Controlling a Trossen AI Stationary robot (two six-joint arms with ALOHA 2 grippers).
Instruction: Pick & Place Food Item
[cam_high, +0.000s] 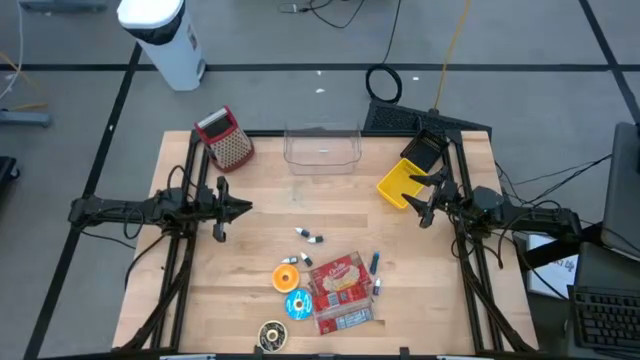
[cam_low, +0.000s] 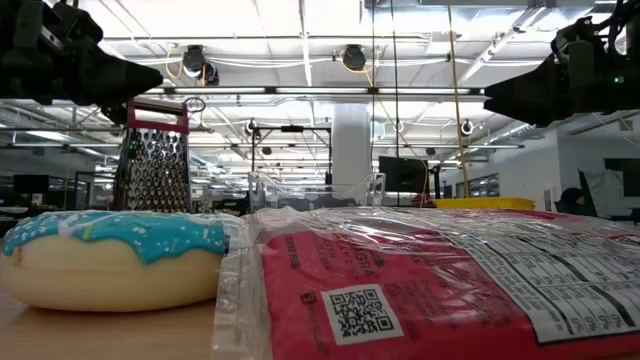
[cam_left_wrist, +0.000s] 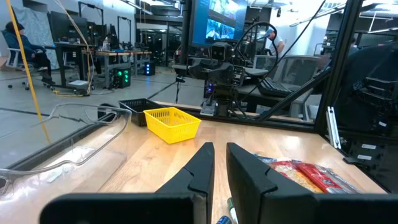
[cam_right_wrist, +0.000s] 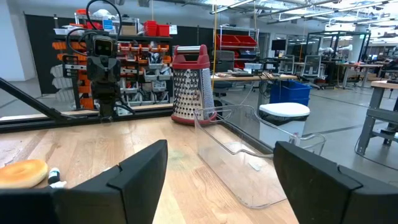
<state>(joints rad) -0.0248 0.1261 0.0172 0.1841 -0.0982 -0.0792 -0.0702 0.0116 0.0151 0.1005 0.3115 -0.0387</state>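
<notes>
Clear plastic bin (cam_high: 322, 149) at the desk's far edge holds nothing, so, by my reading, the task has not begun. One red food packet (cam_high: 340, 291) lies near the front edge beside one blue-iced donut (cam_high: 298, 304), untouched. Left gripper (cam_high: 243, 208) hangs by the left edge, nearly clenched and empty; right gripper (cam_high: 419, 201) by the right edge, spread wide. One yellow basket (cam_high: 400, 183), one grater (cam_high: 226, 139).

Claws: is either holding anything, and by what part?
Nothing is held. The left claw is nearly shut on air, the right claw open, both above the table.
</notes>
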